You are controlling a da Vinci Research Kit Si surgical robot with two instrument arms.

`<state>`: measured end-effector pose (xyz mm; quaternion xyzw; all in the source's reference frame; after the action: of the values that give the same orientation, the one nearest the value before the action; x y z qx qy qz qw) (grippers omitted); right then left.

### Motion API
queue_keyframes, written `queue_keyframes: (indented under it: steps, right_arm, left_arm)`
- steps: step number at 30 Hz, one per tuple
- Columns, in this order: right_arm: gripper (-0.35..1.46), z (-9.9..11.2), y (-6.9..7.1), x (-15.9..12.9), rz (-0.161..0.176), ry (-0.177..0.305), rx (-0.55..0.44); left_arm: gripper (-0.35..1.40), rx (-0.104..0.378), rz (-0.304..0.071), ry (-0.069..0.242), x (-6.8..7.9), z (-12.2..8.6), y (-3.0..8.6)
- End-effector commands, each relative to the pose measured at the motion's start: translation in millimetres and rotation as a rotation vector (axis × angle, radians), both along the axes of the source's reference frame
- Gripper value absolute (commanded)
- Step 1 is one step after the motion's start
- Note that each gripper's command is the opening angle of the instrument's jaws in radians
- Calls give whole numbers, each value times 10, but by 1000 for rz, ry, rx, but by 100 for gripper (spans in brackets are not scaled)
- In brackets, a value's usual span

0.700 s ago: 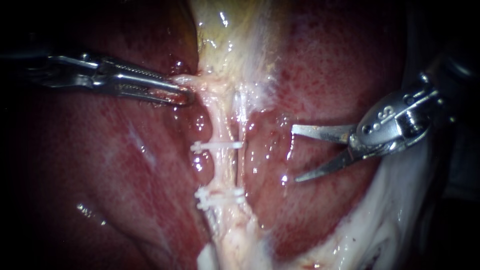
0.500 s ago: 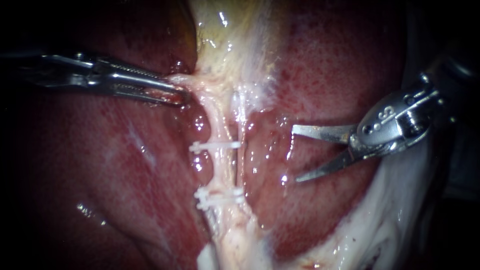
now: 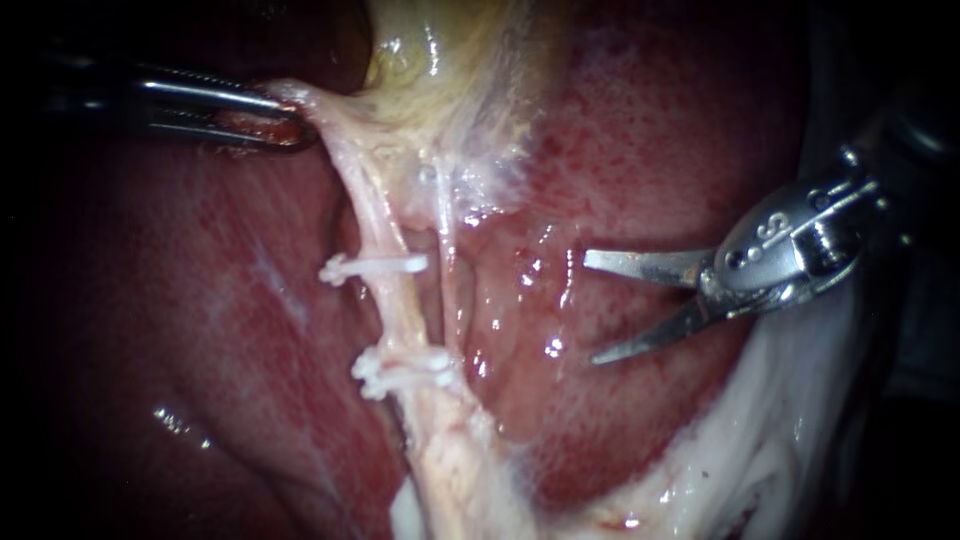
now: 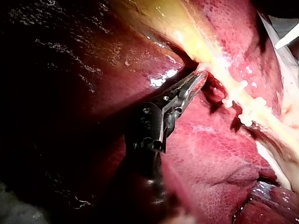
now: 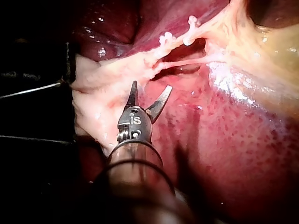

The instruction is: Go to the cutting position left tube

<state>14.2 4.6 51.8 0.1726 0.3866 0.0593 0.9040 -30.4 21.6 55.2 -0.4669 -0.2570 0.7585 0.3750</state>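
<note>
In the endoscope view the pale left tube (image 3: 398, 310) runs slantwise, stretched tight, with one white clip (image 3: 375, 267) above and a double clip (image 3: 400, 368) below. A thinner right tube (image 3: 447, 290) lies just beside it. My left instrument (image 3: 285, 125) is shut on tissue at the gallbladder's (image 3: 460, 60) neck and holds it up and to the left; the left wrist view shows the same hold (image 4: 198, 77). My right instrument (image 3: 590, 308) has two blades standing open, well to the right of both tubes and touching nothing. In the right wrist view these blades (image 5: 152, 86) gape just short of the tubes.
Dark red liver (image 3: 200, 350) surrounds the tubes on both sides. White fatty tissue (image 3: 780, 430) lies under and behind my right instrument. A wet hollow of liver (image 3: 520, 300) separates the open blades from the tubes.
My left instrument has pulled its tissue up and to the left, stretching the left tube aslant; the clips have shifted left with it. The right instrument has stayed where it was.
</note>
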Motion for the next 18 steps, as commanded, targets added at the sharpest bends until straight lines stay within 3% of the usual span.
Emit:
queue_keyframes:
  steps: [1, 4, 8, 18]
  right_arm:
    - [126, -1, -1, 2, 1, 0, 0]
    - [128, -2, -2, 10, -1, 2, 3]
    - [131, -1, -8, 29, 32, -11, 53]
    - [135, 21, -32, 82, 57, -19, 152]
  left_arm:
    - [-35, 0, -2, 1, 0, -1, 0]
    - [-35, 0, -3, 2, 0, -2, -1]
    - [-35, -7, -8, 4, -3, -8, -6]
    - [-35, -11, -7, 4, -5, -13, -9]
